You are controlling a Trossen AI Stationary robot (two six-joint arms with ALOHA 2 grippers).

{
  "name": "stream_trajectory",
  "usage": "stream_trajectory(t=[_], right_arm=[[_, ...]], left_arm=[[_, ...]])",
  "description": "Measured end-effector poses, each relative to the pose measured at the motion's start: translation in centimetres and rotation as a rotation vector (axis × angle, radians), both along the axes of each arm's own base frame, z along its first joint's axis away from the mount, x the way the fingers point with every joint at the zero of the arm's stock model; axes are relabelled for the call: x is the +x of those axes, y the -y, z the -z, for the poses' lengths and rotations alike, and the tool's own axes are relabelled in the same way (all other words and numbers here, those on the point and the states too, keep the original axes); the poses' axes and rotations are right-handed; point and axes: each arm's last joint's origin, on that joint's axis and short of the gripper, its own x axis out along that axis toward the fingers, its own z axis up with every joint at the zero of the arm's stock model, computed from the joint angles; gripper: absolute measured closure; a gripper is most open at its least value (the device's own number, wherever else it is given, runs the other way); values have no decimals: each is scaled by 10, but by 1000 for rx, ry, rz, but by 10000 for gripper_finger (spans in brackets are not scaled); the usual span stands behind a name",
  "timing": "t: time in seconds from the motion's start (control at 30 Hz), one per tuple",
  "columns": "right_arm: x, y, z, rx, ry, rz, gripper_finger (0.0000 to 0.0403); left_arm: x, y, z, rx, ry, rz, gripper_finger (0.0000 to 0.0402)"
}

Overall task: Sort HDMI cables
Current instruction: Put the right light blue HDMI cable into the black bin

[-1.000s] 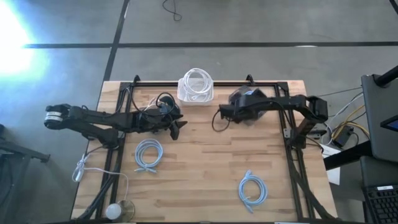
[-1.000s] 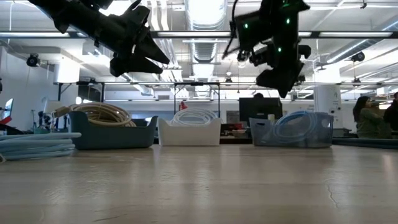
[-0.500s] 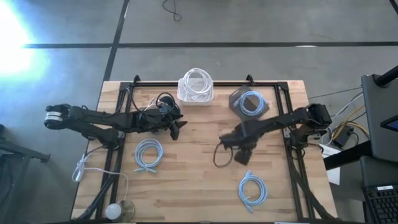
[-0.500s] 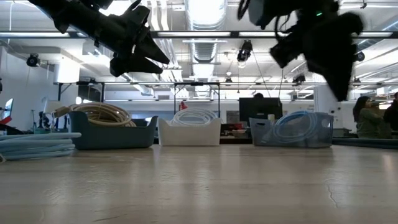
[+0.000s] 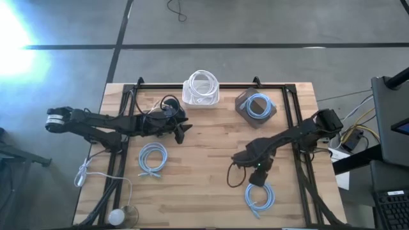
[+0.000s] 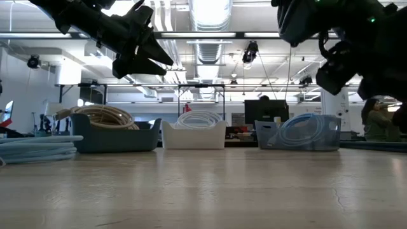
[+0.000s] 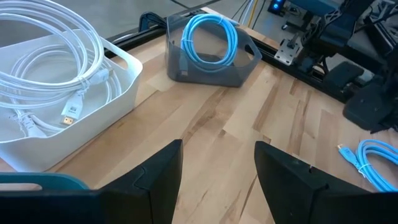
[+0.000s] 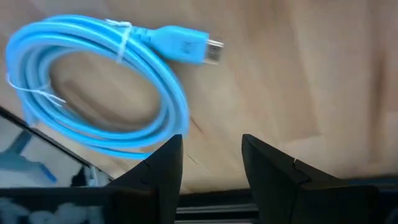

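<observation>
Two light blue HDMI coils lie flat on the table: one near the right (image 5: 259, 195) (image 8: 106, 87), one toward the left (image 5: 153, 158) (image 6: 35, 147). A third blue coil rests in the grey bin (image 5: 257, 105) (image 7: 211, 40). White coils fill the white bin (image 5: 201, 89) (image 7: 56, 93), and tan coils sit in the teal bin (image 6: 105, 127). My right gripper (image 5: 255, 171) (image 8: 211, 168) hangs open just above the near-right coil's far edge. My left gripper (image 5: 185, 131) (image 7: 217, 180) hovers open at mid-table, left of centre.
A loose white cord with a round puck end (image 5: 115, 216) lies at the table's near left corner. A black frame rail (image 5: 300, 160) runs along the right side. Bare wood lies between the two loose coils (image 5: 204, 172). People show in the room behind (image 6: 378, 121).
My right gripper has swung from over the grey bin toward the table's near edge, and now hangs above the near-right blue coil. As it left, the blue coil in the grey bin came into sight. The left arm has kept still.
</observation>
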Motion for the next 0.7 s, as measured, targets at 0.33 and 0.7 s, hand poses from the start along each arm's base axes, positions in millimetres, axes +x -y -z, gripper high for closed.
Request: stream_trajectory(t=[0.33,0.7], right_arm=[[-4,-3,19,-18,-14,145,257],[-20,-34,31,-46,-30,163,259]], left_arm=[[1,-2,-4,79,15,21,197],[6,-9,-28,276,188,25,197]])
